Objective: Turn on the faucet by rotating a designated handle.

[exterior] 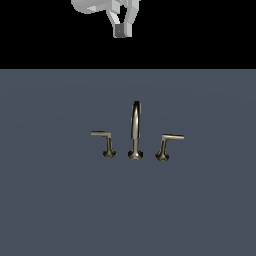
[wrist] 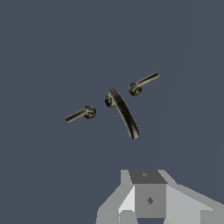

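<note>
At the middle of the exterior view, the faucet [exterior: 135,131] stands on a flat grey surface [exterior: 50,200]. It is a three-piece set: a tall arched spout [exterior: 135,125] in the centre, with a short lever on either side. The handle [exterior: 169,145] sits toward the exterior view's right, its thin arm pointing to that side. The twin lever [exterior: 104,143] sits toward the exterior view's left, arm pointing the opposite way. All three pieces stand apart from one another on flared bases. The gripper [exterior: 122,27] hangs at the top of this view, well apart from the faucet and roughly in line with the spout. It holds nothing. Its fingers appear close together, but the opening width cannot be told here.

In the wrist view, the camera looks down on the set from well above. The spout [wrist: 123,113] lies between the two levers [wrist: 142,83] [wrist: 81,114]; which lever is the handle cannot be told from this view alone. Part of the gripper body [wrist: 148,194] shows at the frame edge; the fingertips are clearly visible, pressed together, so the jaw is shut.

Step in hand: approach, judged not yet begun in earnest, as no contact exists. The next move calls for travel toward the handle, descent beside its arm, then a push or grasp to rotate it about its base, keeping clear of the spout.
</note>
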